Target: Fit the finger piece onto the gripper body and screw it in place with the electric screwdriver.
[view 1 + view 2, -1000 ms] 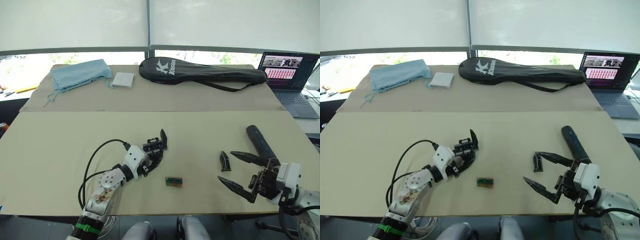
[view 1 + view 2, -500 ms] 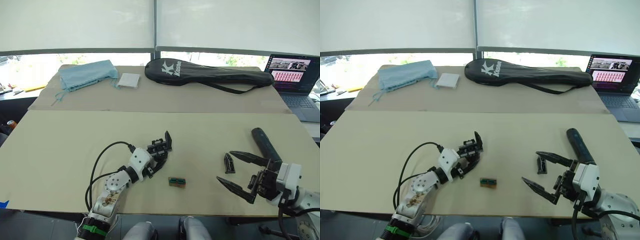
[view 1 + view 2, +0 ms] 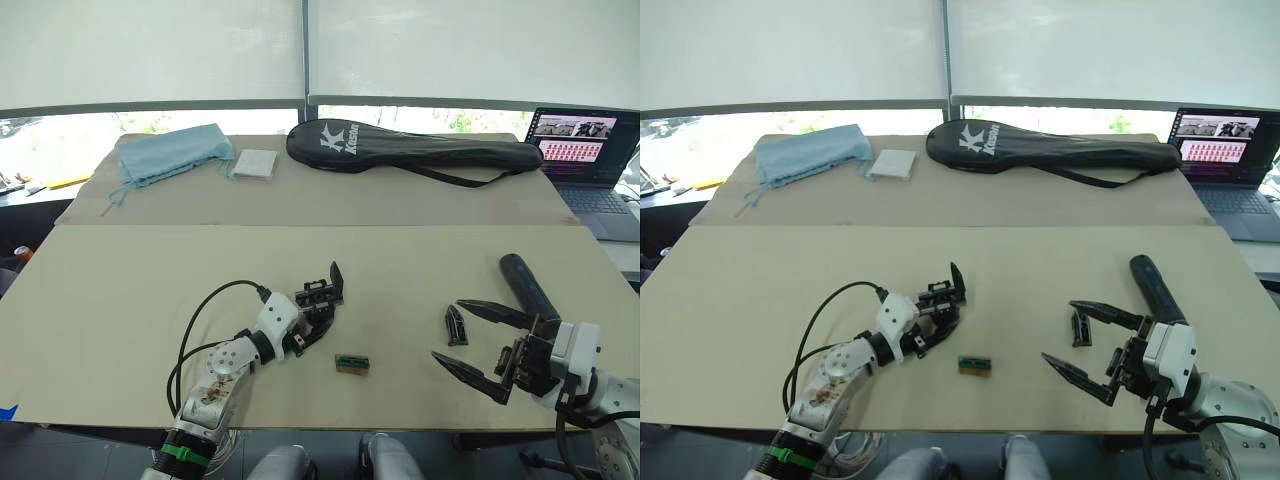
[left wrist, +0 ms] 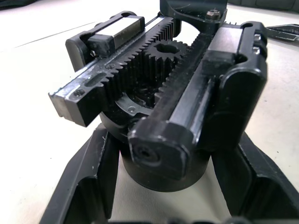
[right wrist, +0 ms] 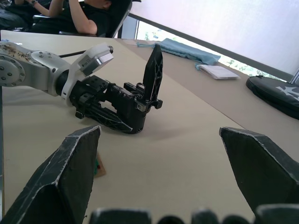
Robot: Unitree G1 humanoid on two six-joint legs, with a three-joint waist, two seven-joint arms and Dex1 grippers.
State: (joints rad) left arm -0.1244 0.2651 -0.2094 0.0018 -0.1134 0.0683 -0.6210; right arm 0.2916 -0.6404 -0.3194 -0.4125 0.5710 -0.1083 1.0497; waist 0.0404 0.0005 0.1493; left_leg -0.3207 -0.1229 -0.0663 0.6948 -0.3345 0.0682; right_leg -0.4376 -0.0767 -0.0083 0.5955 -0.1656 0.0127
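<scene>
Honestly not much has changed in the last second: the view wobbled a bit, but your arms and the parts on the surface (image 3: 120,290) sit where they were, so the fitting step hasn't started. Your left tool (image 3: 318,316) is still clamped on the body (image 3: 318,296), low on the surface with its one finger sticking up. Your right tool (image 3: 478,340) hovers with jaws wide apart, just beside the finger piece (image 3: 454,325), screwdriver (image 3: 524,287) lying right behind it. I'd say shifting your left tool's grip on the body comes next.
</scene>
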